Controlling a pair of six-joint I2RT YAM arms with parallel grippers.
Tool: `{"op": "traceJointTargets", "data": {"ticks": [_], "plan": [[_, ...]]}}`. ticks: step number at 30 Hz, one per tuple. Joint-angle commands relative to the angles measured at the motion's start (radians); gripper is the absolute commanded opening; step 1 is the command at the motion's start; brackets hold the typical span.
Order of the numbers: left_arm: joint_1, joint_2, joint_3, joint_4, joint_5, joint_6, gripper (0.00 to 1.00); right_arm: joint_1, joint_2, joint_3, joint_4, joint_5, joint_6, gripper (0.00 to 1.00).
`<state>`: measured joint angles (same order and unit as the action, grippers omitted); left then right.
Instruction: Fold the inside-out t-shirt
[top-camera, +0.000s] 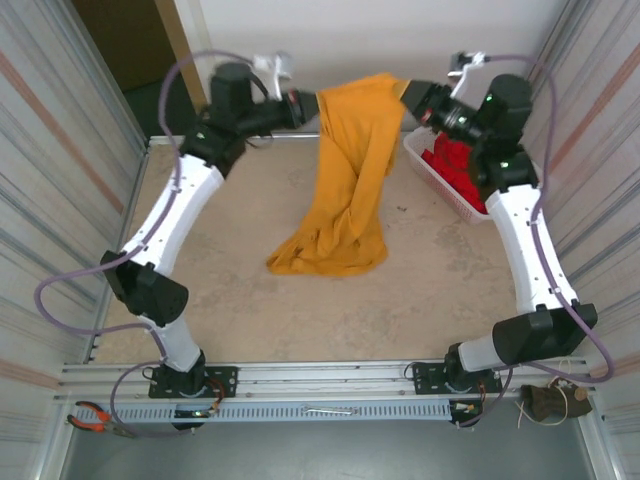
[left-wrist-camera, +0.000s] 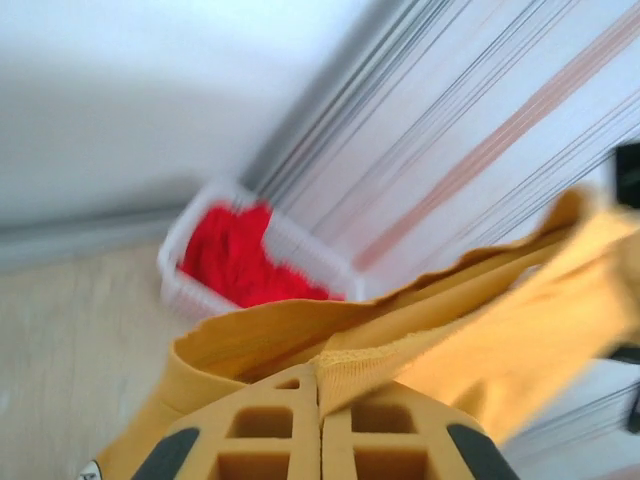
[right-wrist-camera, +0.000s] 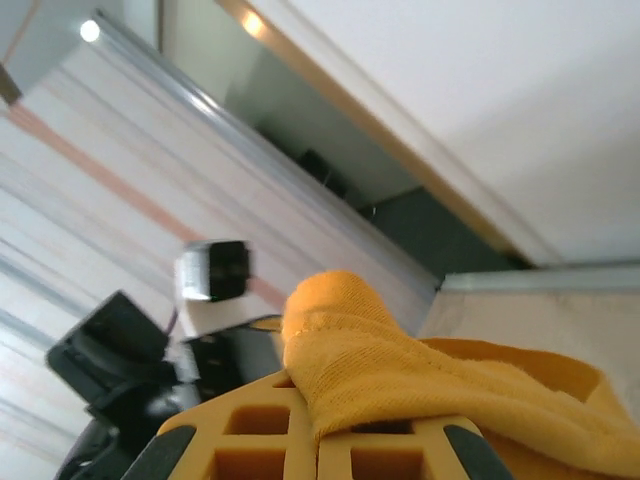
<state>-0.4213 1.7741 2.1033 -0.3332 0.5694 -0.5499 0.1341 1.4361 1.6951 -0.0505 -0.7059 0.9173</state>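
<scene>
The inside-out t-shirt (top-camera: 345, 180) is mustard yellow and hangs stretched between both grippers at the far end of the table, its lower part heaped on the tabletop. My left gripper (top-camera: 308, 103) is shut on the shirt's left top edge; in the left wrist view the ribbed hem (left-wrist-camera: 380, 368) is pinched between the shut fingers (left-wrist-camera: 262, 430). My right gripper (top-camera: 410, 93) is shut on the right top edge; the right wrist view has a bunched fold of the t-shirt (right-wrist-camera: 370, 350) clamped in its shut gripper (right-wrist-camera: 318, 430).
A white basket (top-camera: 432, 172) holding a bright red garment (top-camera: 455, 165) stands at the far right, just under the right arm. The basket (left-wrist-camera: 215, 200) and red garment (left-wrist-camera: 235, 255) also appear beyond the shirt in the left wrist view. Corrugated walls close both sides.
</scene>
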Motion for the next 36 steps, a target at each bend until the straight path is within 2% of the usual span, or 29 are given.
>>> {"op": "traceJointTargets", "data": {"ticks": [1,3,7,9,13,15,18,19,20,21,22,23,25,31,36], "plan": [[0.036,0.008,0.26,-0.05,0.098,-0.009,0.0,-0.021,-0.008,0.161,0.012,0.011,0.03,0.0],[0.05,0.021,0.347,-0.006,0.153,-0.073,0.0,-0.013,-0.02,0.17,0.019,0.012,0.039,0.0],[0.049,-0.04,0.23,0.15,0.199,-0.158,0.0,0.029,-0.086,0.069,0.033,0.049,0.023,0.0],[0.044,-0.055,0.154,0.109,0.181,-0.123,0.0,0.066,-0.127,-0.042,0.036,0.088,0.009,0.0],[0.058,-0.031,0.038,-0.128,0.143,0.036,0.0,0.123,-0.195,-0.284,0.004,0.152,-0.038,0.0],[0.06,-0.043,-0.077,-0.124,0.164,0.063,0.0,0.134,-0.245,-0.417,-0.051,0.234,-0.083,0.0],[0.056,-0.071,-0.221,-0.055,0.206,0.062,0.0,0.139,-0.303,-0.529,-0.209,0.391,-0.189,0.0],[0.051,-0.077,-0.251,-0.042,0.216,0.068,0.0,0.14,-0.317,-0.542,-0.27,0.435,-0.228,0.16],[0.049,-0.076,-0.266,-0.045,0.232,0.076,0.0,0.142,-0.342,-0.557,-0.304,0.469,-0.264,0.44],[0.045,-0.073,-0.269,-0.051,0.249,0.084,0.0,0.149,-0.366,-0.569,-0.317,0.486,-0.287,0.6],[0.039,-0.068,-0.269,-0.061,0.273,0.098,0.0,0.157,-0.393,-0.576,-0.323,0.503,-0.31,0.7],[0.03,-0.062,-0.268,-0.075,0.288,0.114,0.0,0.168,-0.411,-0.572,-0.327,0.505,-0.34,0.75],[0.013,-0.05,-0.256,-0.101,0.315,0.138,0.0,0.196,-0.417,-0.535,-0.344,0.483,-0.411,0.79],[-0.048,-0.028,-0.21,-0.144,0.362,0.172,0.0,0.325,-0.303,-0.408,-0.345,0.437,-0.61,0.82],[-0.086,-0.036,-0.175,-0.153,0.382,0.166,0.0,0.372,-0.174,-0.347,-0.31,0.437,-0.685,0.82]]}}
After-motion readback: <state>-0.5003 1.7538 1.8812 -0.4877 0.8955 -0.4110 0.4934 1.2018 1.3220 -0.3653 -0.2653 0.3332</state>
